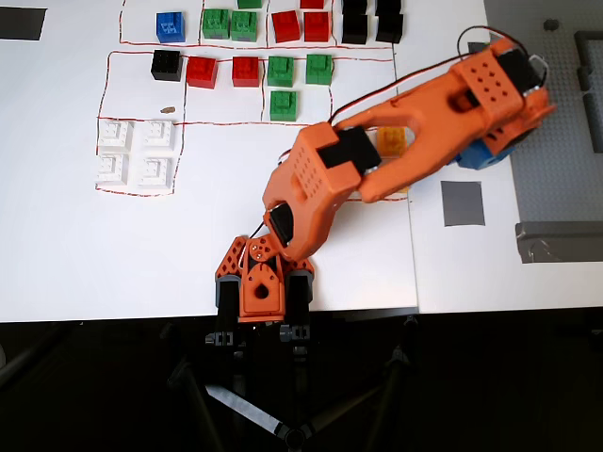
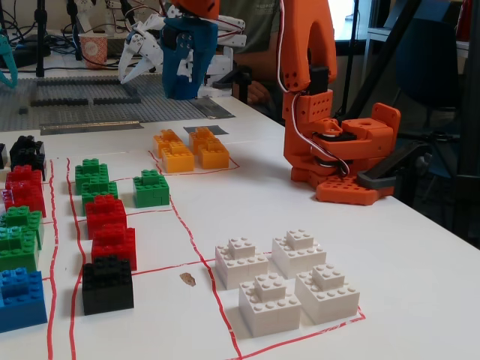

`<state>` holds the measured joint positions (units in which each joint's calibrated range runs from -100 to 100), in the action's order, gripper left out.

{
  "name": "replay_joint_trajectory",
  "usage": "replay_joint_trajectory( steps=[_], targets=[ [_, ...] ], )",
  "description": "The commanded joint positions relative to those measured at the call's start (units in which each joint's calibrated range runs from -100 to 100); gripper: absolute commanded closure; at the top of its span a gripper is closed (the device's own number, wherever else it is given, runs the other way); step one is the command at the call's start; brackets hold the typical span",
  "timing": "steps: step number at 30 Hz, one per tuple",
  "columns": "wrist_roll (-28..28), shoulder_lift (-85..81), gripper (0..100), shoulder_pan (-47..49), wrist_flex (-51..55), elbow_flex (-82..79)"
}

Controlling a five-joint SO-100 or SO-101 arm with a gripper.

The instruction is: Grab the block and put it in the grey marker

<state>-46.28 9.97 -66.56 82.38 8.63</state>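
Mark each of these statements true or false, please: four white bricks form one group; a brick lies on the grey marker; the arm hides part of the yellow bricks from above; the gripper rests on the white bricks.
1. The white bricks are four in one group. True.
2. A brick lies on the grey marker. False: it is bare.
3. In the overhead view the arm covers part of the yellow bricks. True.
4. The gripper rests on the white bricks. False: it is far from them, near the grey marker.

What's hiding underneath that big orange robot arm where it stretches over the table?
In the overhead view, the arm covers most of the yellow bricks; only one shows through. Its gripper holds a blue block beside the grey marker.
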Motion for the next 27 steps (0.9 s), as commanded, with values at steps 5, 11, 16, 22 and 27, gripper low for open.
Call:
replay_joint_trajectory(
  steps=[5, 11, 16, 22, 27],
  targets=[
    [-3.3, 0.8, 100, -10.0, -3.6, 9.8],
    [-3.6, 5.0, 100, -12.6, -1.7, 12.5],
    [-1.6, 9.0, 100, -12.2, 1.0, 14.9],
    [-0.2, 13.6, 100, -11.7, 2.2, 17.5],
    [0.9, 17.2, 92, -11.9, 2.7, 19.9]
  ],
)
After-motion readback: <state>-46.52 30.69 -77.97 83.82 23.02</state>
